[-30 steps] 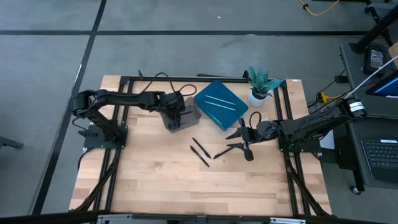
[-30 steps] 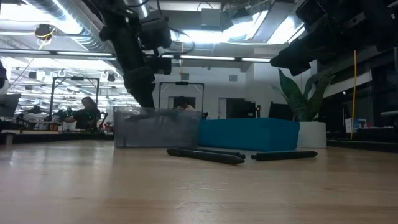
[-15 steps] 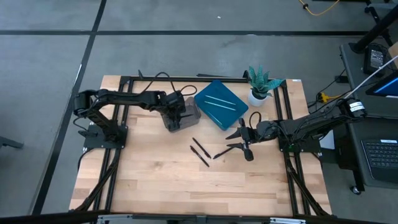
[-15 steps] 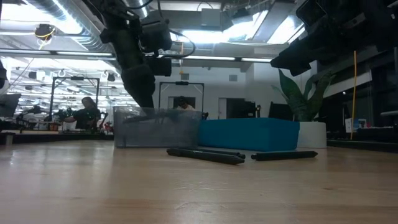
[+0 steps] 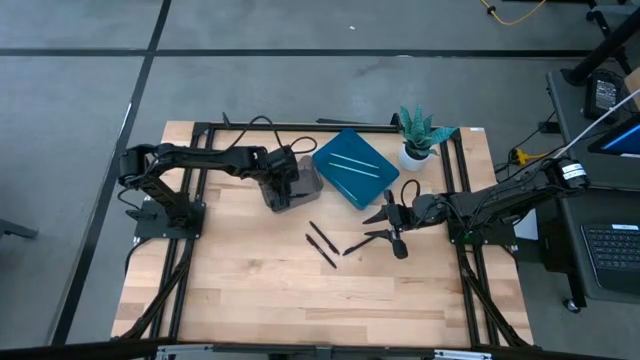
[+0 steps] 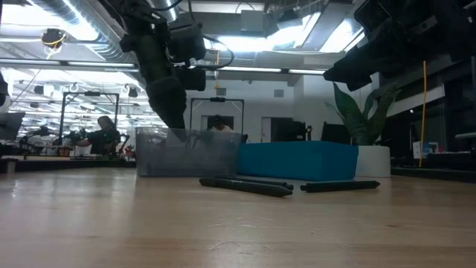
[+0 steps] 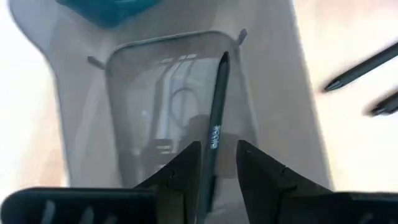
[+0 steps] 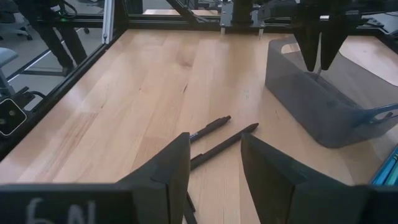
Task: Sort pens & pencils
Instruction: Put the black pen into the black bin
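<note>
My left gripper hangs open over the grey see-through bin, fingers pointing down into it. A black pen runs between the fingers with a narrow gap on each side, its tip near the bin's far wall; its rear end is hidden by the gripper. Three more black pens lie flat on the wood mid-table. Two light blue sticks lie on the blue box. My right gripper waits open above the table, right of the loose pens.
A potted plant stands by the blue box at the far right. Bin and box sit side by side at the far middle of the table. Bare wood stretches toward the near edge. A person shows in the room behind.
</note>
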`<action>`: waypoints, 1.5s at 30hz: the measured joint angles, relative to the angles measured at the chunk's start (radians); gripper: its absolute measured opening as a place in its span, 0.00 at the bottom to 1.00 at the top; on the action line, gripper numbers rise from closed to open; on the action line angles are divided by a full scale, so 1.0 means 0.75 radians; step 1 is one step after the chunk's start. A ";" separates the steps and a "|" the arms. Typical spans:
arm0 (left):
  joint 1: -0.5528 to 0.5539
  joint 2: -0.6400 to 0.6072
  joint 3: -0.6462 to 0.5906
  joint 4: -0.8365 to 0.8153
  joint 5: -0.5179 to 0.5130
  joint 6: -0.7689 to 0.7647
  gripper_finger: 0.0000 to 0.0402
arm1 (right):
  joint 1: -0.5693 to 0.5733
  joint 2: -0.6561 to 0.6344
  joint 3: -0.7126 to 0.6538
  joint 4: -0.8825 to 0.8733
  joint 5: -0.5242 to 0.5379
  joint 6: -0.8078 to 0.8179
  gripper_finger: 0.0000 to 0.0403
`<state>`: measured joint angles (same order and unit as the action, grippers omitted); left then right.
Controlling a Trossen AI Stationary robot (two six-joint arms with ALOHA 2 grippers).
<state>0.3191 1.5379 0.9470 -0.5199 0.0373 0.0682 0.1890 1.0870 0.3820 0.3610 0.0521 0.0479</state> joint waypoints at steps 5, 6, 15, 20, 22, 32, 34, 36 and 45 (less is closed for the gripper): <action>-0.019 -0.002 0.000 0.087 0.244 -0.043 0.24 | 0.000 0.000 0.000 0.000 0.000 0.000 0.36; -0.027 -0.002 0.000 0.116 0.301 -0.043 0.24 | 0.000 0.000 0.000 0.000 0.000 0.000 0.36; -0.061 -0.005 0.189 0.026 0.322 0.060 0.24 | 0.000 0.000 0.000 0.001 0.000 0.007 0.36; -0.081 -0.011 0.340 -0.069 0.275 0.102 0.24 | 0.000 0.000 0.000 0.001 -0.001 0.035 0.36; -0.107 -0.019 0.371 -0.074 0.276 0.130 0.24 | 0.000 0.000 0.000 0.000 -0.001 0.035 0.36; -0.303 -0.193 0.338 0.057 0.277 0.228 0.24 | 0.001 -0.001 -0.001 -0.026 -0.001 0.028 0.36; -0.335 -0.252 0.293 0.143 0.278 0.228 0.24 | 0.009 -0.001 0.000 -0.021 0.000 0.021 0.36; -0.362 -0.318 0.220 0.243 0.277 0.206 0.24 | 0.028 -0.001 -0.001 -0.011 -0.001 0.001 0.36; -0.476 -0.463 -0.210 0.882 0.173 0.112 0.24 | 0.140 -0.003 -0.001 0.060 0.012 -0.009 0.36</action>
<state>-0.0382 1.1904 0.7893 0.1418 0.1669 0.1520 0.2938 1.0851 0.3813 0.4057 0.0609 0.0408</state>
